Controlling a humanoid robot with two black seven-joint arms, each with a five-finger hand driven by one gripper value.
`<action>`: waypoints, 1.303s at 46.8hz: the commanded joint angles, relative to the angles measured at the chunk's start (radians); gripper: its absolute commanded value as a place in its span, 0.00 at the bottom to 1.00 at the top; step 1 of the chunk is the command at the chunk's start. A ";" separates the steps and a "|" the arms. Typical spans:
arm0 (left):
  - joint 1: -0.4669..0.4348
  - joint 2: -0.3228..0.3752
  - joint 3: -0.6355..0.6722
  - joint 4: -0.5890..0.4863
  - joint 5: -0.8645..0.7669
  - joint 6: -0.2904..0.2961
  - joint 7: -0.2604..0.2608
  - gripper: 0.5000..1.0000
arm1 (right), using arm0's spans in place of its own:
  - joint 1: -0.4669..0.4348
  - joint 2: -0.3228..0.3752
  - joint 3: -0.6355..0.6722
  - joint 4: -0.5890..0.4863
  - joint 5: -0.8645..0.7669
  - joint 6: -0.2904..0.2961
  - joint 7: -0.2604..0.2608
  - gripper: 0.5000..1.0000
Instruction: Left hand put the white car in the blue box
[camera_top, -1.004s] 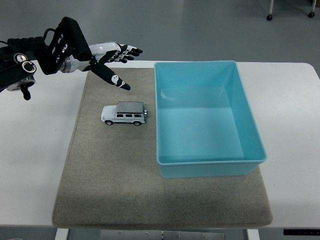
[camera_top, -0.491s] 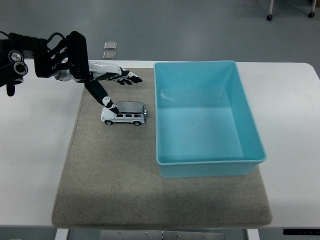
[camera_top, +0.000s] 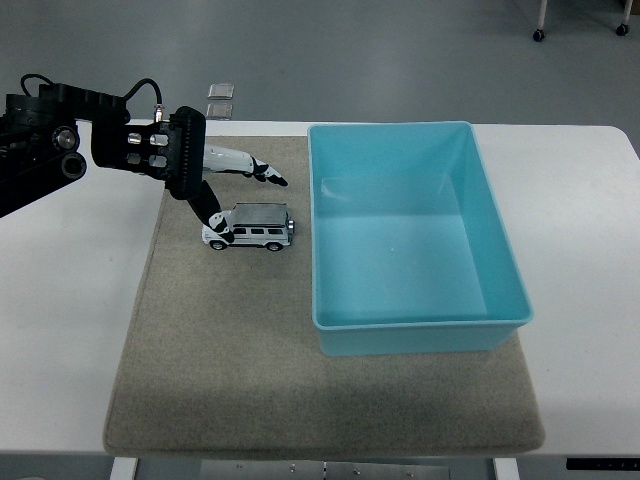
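The white toy car stands on its wheels on the grey mat, just left of the blue box. My left hand hovers right over the car, its fingers spread. The thumb reaches down to the car's front left end and the other fingers stretch out behind its roof. I cannot tell if the thumb touches the car. The box is empty and open at the top. My right arm is out of view.
The mat lies on a white table. Two small square plates lie on the floor beyond the table's far edge. A caster wheel shows at top right.
My left hand has come down and toward me from behind the car and turned palm-down over it. The car has not moved.
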 joint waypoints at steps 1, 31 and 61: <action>0.002 -0.017 -0.001 0.000 0.004 0.008 0.040 0.99 | 0.000 0.000 0.000 0.000 0.000 0.000 0.000 0.87; 0.014 -0.088 -0.004 0.011 0.004 0.016 0.162 0.86 | 0.000 0.000 0.000 0.000 0.000 0.000 0.000 0.87; 0.014 -0.099 -0.014 0.006 0.000 0.036 0.191 0.00 | 0.000 0.000 0.000 0.000 0.000 0.000 0.000 0.87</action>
